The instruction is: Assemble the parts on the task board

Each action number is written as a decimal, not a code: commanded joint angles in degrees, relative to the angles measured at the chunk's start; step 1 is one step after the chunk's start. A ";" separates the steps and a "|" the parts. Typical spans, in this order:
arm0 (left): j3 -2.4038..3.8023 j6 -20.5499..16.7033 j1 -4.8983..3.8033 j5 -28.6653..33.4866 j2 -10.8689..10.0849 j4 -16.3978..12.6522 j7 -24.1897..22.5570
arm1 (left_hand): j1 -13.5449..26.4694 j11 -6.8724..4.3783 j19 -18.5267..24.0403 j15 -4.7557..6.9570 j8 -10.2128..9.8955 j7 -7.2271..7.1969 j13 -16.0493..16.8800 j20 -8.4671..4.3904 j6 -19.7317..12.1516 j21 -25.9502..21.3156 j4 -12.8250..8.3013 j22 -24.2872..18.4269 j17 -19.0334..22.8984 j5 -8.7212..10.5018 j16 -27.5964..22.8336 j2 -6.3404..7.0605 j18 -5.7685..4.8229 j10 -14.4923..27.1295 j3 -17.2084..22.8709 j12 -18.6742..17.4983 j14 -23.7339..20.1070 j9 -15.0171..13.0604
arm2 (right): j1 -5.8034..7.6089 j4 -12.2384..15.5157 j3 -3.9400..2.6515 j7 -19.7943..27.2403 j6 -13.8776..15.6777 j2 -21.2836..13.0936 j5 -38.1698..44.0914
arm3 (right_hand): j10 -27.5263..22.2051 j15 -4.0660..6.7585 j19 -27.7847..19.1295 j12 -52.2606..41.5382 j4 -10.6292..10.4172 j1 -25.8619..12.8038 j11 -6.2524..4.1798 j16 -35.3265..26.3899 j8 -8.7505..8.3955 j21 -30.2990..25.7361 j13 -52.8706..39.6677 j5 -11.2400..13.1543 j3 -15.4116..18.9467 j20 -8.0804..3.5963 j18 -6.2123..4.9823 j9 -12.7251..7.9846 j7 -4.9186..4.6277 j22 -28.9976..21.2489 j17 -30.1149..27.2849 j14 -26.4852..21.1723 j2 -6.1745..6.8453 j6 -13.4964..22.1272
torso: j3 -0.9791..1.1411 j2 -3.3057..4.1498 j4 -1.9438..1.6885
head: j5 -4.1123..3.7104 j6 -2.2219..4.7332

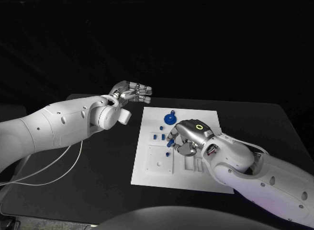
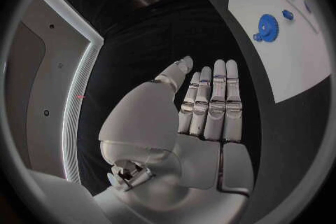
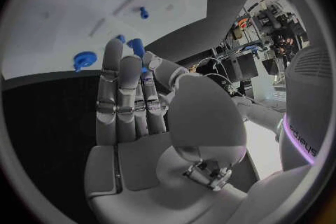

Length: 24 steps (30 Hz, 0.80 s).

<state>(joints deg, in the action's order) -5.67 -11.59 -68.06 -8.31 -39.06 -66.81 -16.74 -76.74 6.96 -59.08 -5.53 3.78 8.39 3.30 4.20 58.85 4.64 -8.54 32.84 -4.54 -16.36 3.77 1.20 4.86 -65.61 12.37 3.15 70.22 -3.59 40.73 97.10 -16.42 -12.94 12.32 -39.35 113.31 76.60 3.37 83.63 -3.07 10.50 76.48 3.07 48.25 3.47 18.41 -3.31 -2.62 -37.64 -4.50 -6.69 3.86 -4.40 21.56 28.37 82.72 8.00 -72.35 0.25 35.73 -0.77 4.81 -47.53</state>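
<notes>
The right hand (image 1: 186,139) hangs over the middle of the task board (image 1: 198,117), fingertips pinching a small blue part (image 3: 136,45). To seat it well, the hand should lower it straight and release only once it sits. The blue gear (image 1: 170,118) lies at the board's far side. The left hand (image 1: 131,92), fingers straight and close together, holds nothing, left of the board. The left wrist view shows the gear's teeth (image 2: 266,27); the head view does not.

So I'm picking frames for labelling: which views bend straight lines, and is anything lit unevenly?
Both wrist views are fisheye: the task board edge curves in the left wrist view, likewise in the right wrist view. The head view keeps edges straight, the board bright against a dark table and background. A purple tint falls on the right arm there.
</notes>
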 commanded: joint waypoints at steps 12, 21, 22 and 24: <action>0.06 1.01 0.02 0.12 0.76 0.35 -0.78 | -0.05 -0.06 -0.50 0.14 -0.12 0.03 0.05 0.03 0.00 -0.35 0.26 -0.07 -0.04 0.17 -0.14 0.01 -0.27 0.17 0.06 0.24 -0.35 0.01 | -0.38 -1.25 4.35 3.76 -1.21 2.23 -1.07 | 2.31 0.43 0.12 -0.35 0.36 0.02 -1.75 -0.35 0.17 -0.73 -0.22 -0.19 0.49 -0.37 -0.52 0.06 -0.16 0.16 0.15 0.07 -0.77 -0.34 | 0.07 0.07 0.13 | 1.02 -0.54; 0.06 1.10 0.03 0.13 0.76 0.33 -0.73 | -0.05 -0.06 -0.50 0.14 -0.12 0.03 0.05 0.03 0.00 -0.35 0.26 -0.07 -0.04 0.17 -0.14 0.01 -0.27 0.17 0.06 0.24 -0.35 0.01 | -0.53 -2.11 5.32 4.01 -1.98 2.81 -1.16 | 2.29 0.45 0.19 -0.35 0.56 -0.03 -1.74 -0.37 0.17 -0.87 -0.22 -0.20 0.55 -0.39 -0.50 0.06 -0.15 0.21 0.19 0.11 -0.91 -0.34 | 0.10 0.09 0.17 | 1.43 -0.90; 0.06 1.11 0.03 0.13 0.75 0.33 -0.73 | -0.05 -0.06 -0.50 0.14 -0.12 0.03 0.05 0.03 0.00 -0.35 0.26 -0.07 -0.04 0.17 -0.14 0.01 -0.27 0.17 0.06 0.24 -0.35 0.01 | -0.56 -2.22 5.41 4.02 -2.00 2.92 -1.14 | 2.29 0.45 0.19 -0.35 0.56 -0.03 -1.74 -0.37 0.17 -0.87 -0.22 -0.20 0.55 -0.39 -0.50 0.06 -0.15 0.21 0.19 0.11 -0.91 -0.34 | 0.10 0.10 0.16 | 1.42 -0.93; 0.06 1.13 0.03 0.13 0.74 0.31 -0.72 | -0.05 -0.06 -0.50 0.14 -0.12 0.03 0.05 0.03 0.00 -0.35 0.26 -0.07 -0.04 0.17 -0.14 0.01 -0.27 0.17 0.06 0.24 -0.35 0.01 | -0.64 -2.54 5.59 3.93 -1.91 3.22 -0.90 | 2.27 0.45 0.21 -0.35 0.69 -0.04 -1.73 -0.39 0.16 -0.94 -0.22 -0.21 0.55 -0.41 -0.49 0.06 -0.15 0.24 0.20 0.10 -0.97 -0.32 | 0.09 0.11 0.14 | 1.41 -0.95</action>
<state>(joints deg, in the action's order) -5.66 -11.31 -68.01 -8.31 -38.41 -66.42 -16.78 -76.74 6.95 -59.08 -5.53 3.78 8.39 3.30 4.20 58.85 4.64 -8.54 32.83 -4.54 -16.36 3.76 1.20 4.86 -65.61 12.37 3.15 70.22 -3.59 40.19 94.68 -10.88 -9.77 11.38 -36.31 112.12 76.60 3.27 83.85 -3.28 10.92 76.47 3.07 48.25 3.43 17.83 -3.31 -2.66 -37.22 -4.71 -6.20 3.87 -4.42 21.72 28.51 82.81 7.51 -72.32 0.34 35.82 -0.62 6.19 -48.41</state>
